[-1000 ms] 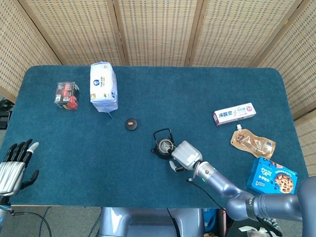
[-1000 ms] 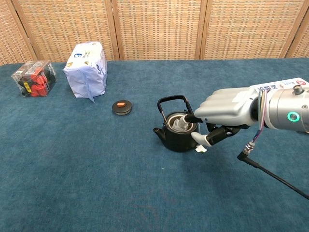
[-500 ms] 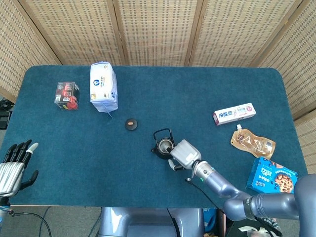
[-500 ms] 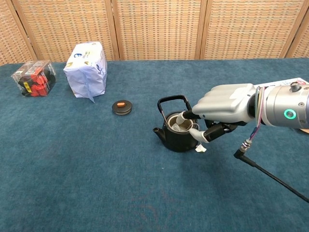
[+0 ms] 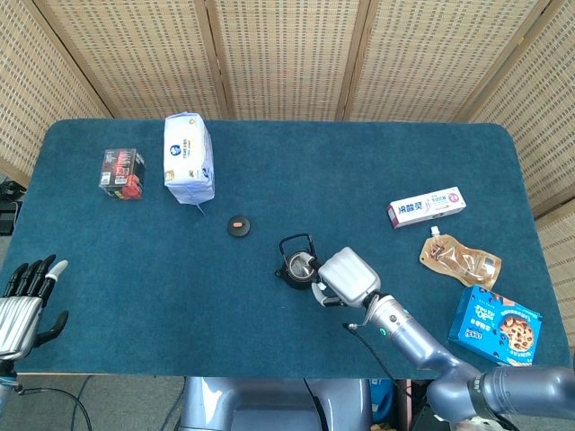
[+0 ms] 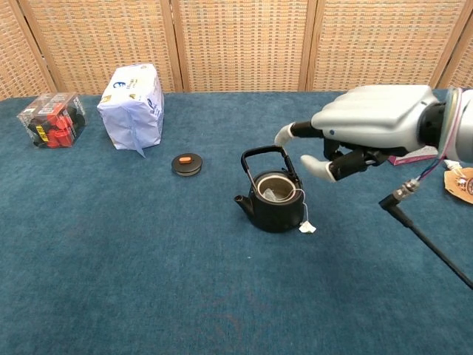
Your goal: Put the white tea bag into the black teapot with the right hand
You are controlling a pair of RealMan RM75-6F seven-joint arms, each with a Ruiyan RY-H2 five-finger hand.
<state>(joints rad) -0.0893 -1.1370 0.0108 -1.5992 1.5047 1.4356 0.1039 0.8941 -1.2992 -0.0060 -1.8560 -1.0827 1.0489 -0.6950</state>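
Note:
The black teapot (image 6: 273, 201) (image 5: 297, 263) stands lidless near the table's middle, handle upright. The white tea bag (image 6: 272, 194) lies inside it, its string running over the rim to a small tag (image 6: 307, 228) on the cloth. My right hand (image 6: 355, 140) (image 5: 345, 277) hovers above and to the right of the pot, fingers apart, holding nothing. My left hand (image 5: 22, 305) rests open at the table's front left edge, seen only in the head view.
The teapot's lid (image 6: 186, 163) lies left of the pot. A white-blue bag (image 6: 132, 103) and a clear box of red items (image 6: 52, 119) sit at the back left. A toothpaste box (image 5: 426, 207), a brown pouch (image 5: 459, 259) and a blue cookie box (image 5: 494, 319) lie to the right.
My right hand let go of the tea bag in the teapot and rose almost straight up. The left hand stayed put.

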